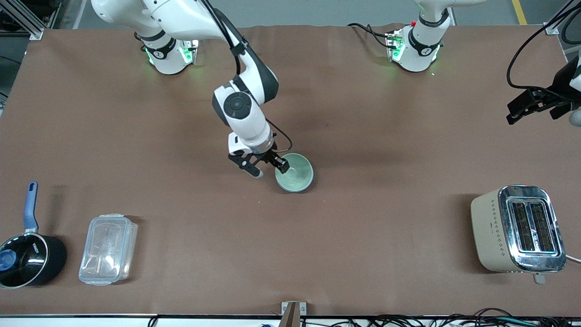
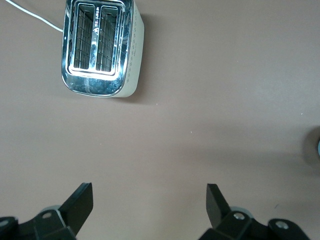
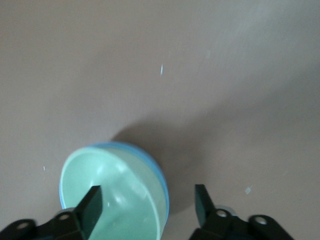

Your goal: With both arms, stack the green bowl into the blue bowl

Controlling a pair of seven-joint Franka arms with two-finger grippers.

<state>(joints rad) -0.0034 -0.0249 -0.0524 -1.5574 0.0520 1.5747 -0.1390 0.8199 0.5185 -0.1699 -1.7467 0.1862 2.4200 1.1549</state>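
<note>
The pale green bowl (image 1: 295, 173) sits nested inside the blue bowl at the middle of the table. In the right wrist view the green bowl (image 3: 115, 195) shows with the blue bowl's rim (image 3: 150, 156) round it. My right gripper (image 1: 268, 167) is open and low over the bowls' rim on the side toward the right arm's end. In its wrist view, the right gripper (image 3: 147, 200) has one finger over the inside and one outside, gripping nothing. My left gripper (image 1: 534, 106) waits in the air, open and empty, over the left arm's end of the table; its wrist view (image 2: 150, 200) shows the toaster and table below.
A cream and chrome toaster (image 1: 517, 227) stands near the front camera at the left arm's end, also in the left wrist view (image 2: 100, 47). A black saucepan with a blue handle (image 1: 27, 259) and a clear plastic container (image 1: 109, 249) lie at the right arm's end.
</note>
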